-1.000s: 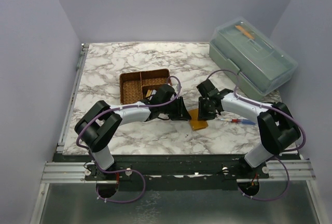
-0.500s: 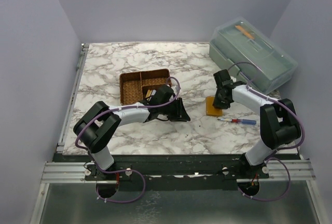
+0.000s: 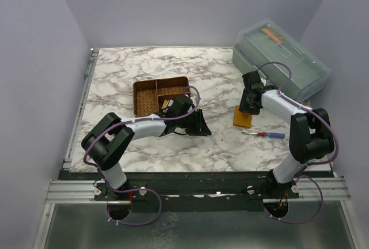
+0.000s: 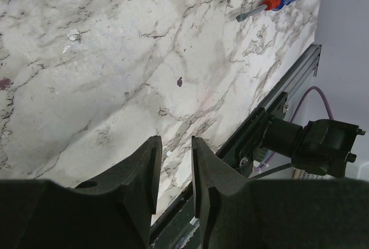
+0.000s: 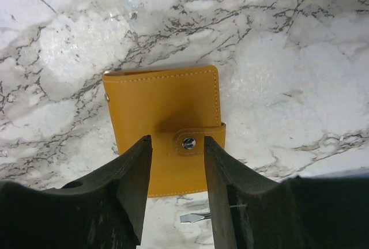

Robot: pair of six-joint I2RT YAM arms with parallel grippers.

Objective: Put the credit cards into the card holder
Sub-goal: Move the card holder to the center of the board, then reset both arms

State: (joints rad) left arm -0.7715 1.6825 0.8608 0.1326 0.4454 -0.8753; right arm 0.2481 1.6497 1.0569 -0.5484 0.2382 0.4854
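Hovering right tool (image 5: 176,145), jaws apart, over snapped-shut card holder (image 5: 161,99), left tool (image 4: 175,145) slightly apart, empty, screwdriver (image 3: 264,135) nearby

We stretch our left arm (image 3: 144,127) low and flat toward the middle, the left tool (image 4: 173,165) empty, jaws a narrow gap apart. Our right arm (image 3: 282,106) folds inward, the right tool (image 5: 176,145) pointing down, jaws parted, gripping nothing.

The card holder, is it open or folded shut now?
Folded shut. In the right wrist view the card holder lies flat on the table, its snap strap closed over the front cover; no card slots show.
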